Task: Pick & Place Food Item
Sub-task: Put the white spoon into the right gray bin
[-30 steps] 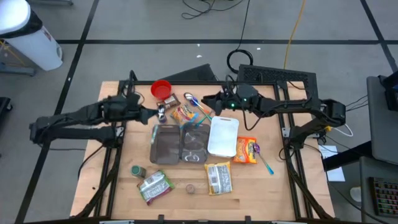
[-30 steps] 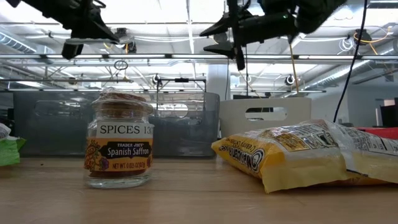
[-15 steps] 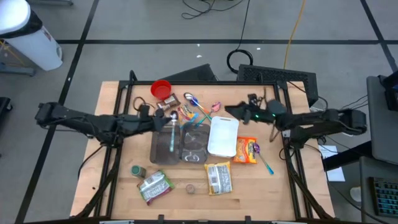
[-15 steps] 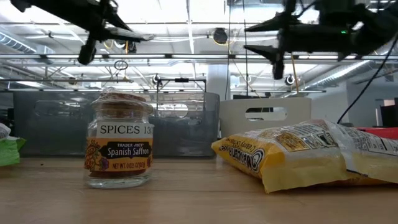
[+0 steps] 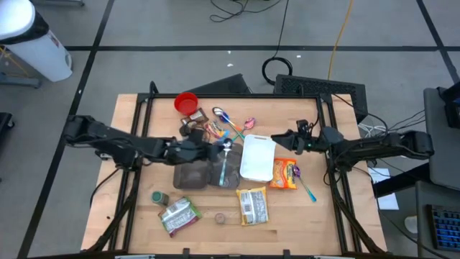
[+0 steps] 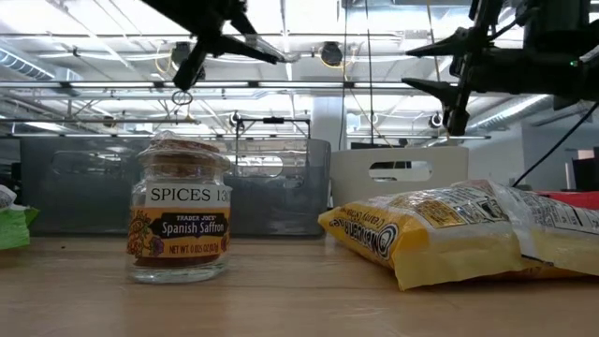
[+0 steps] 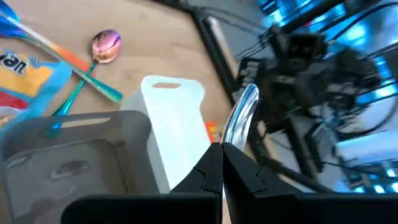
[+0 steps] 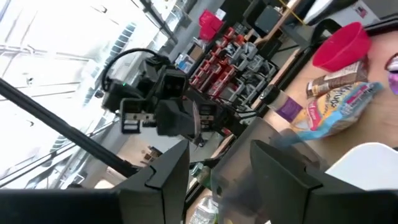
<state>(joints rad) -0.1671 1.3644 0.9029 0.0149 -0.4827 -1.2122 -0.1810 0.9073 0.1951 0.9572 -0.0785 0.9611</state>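
Note:
My left gripper [image 5: 217, 150] hangs over the grey bins [image 5: 192, 173] at mid-table, shut on a silver spoon [image 5: 223, 167] whose teal handle runs toward the near edge. In the left wrist view the spoon's bowl [image 7: 241, 111] sticks out past the fingertips. My right gripper [image 5: 279, 138] stands open and holds nothing, above the far right corner of the white bin [image 5: 259, 158]. Food packs lie flat on the table: an orange bag [image 5: 284, 174], a yellow pack [image 5: 251, 206], a green pack [image 5: 178, 214] and a snack bag [image 5: 212, 132]. My left gripper pinches the spoon between its two fingertips [image 7: 211, 165] at the neck just below the bowl [image 7: 227, 140]. The fingers come nearly level from the table's left and lie across the spoon. The spoon is lifted clear above the bins; the fingers hide the handle in the wrist view.
A red cup [image 5: 186, 102] and loose coloured spoons [image 5: 233, 124] lie at the far side. A spice jar [image 6: 180, 217] and a green-lidded jar [image 5: 159, 197] stand near the front. Another spoon [image 5: 307, 188] lies right of the orange bag. Dark frame rails [image 5: 136, 173] edge both sides.
My left gripper has travelled toward the table's right edge and slightly nearer, from beside the red cup to above the grey bins, carrying the spoon and rolling a little. My right gripper has drawn back toward the right edge and sunk, staying open.

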